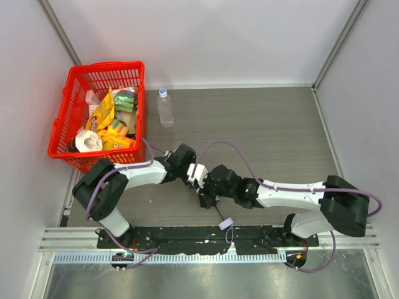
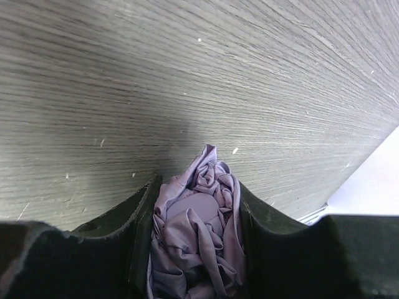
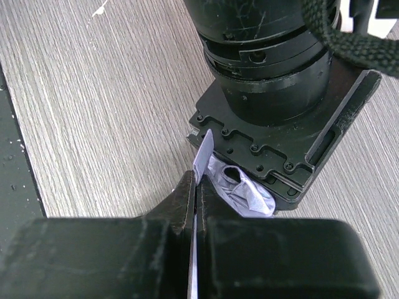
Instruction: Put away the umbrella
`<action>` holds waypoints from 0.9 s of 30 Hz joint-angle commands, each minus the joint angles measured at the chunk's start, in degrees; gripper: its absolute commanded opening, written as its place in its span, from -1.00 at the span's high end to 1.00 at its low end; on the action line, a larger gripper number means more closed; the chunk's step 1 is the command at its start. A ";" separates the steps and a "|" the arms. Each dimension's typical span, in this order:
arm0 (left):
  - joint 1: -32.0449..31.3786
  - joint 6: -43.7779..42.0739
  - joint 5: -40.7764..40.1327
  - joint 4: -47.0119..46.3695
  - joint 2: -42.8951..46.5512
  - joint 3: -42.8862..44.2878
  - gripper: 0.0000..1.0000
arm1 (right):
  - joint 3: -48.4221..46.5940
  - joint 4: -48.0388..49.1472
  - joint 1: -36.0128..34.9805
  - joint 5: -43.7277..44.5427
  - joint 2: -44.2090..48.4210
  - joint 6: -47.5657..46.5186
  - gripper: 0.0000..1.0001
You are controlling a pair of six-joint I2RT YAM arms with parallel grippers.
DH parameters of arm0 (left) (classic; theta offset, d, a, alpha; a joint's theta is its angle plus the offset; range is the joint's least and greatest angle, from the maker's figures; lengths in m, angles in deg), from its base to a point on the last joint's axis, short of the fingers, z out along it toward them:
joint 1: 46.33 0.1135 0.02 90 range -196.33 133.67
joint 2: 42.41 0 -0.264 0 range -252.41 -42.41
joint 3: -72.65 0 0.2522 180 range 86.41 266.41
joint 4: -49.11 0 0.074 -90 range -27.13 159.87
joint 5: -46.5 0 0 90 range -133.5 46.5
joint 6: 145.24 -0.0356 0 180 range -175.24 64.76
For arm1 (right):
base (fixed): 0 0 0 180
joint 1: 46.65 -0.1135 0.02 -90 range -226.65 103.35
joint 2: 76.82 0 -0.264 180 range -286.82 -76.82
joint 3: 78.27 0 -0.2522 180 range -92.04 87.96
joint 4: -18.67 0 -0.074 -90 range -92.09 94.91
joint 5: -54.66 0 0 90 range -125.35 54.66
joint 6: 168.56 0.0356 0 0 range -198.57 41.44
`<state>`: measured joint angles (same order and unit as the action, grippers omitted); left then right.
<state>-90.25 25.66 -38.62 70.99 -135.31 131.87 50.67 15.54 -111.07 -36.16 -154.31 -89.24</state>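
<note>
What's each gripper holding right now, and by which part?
The left gripper clamps the umbrella by its bunched canopy; the right gripper pinches a thin pale strip of it.

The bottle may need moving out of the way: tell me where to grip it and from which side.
Grip the bottle around its mid body, below the cap, coming in from its right or near side. It stands upright, and the red basket stands close on its left, so that side is tight.

Pale purple umbrella (image 2: 196, 243). Grey table (image 1: 262, 124) with thin streaky wood lines. Bright red basket (image 1: 100, 66) with yellow packets (image 1: 105, 112) inside. See-through bottle (image 1: 165, 111) with blue cap (image 1: 163, 91). White and black arms (image 1: 143, 174) with purple cables (image 1: 230, 144).
</note>
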 commanded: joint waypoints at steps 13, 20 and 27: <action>2.35 0.65 6.99 -2.60 -0.35 2.44 1.00 | 4.07 7.91 -1.05 -7.62 -2.47 4.52 0.94; 3.84 11.02 8.21 3.83 -1.32 2.01 1.00 | 6.45 9.94 -2.90 0.46 -4.24 4.79 0.80; 3.67 11.12 4.08 12.44 0.00 6.49 1.00 | 4.43 5.63 -4.83 8.01 -8.63 5.23 0.77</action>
<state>-86.60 31.98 -33.57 78.68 -136.51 134.51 54.69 27.98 -113.98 -30.11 -158.88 -86.58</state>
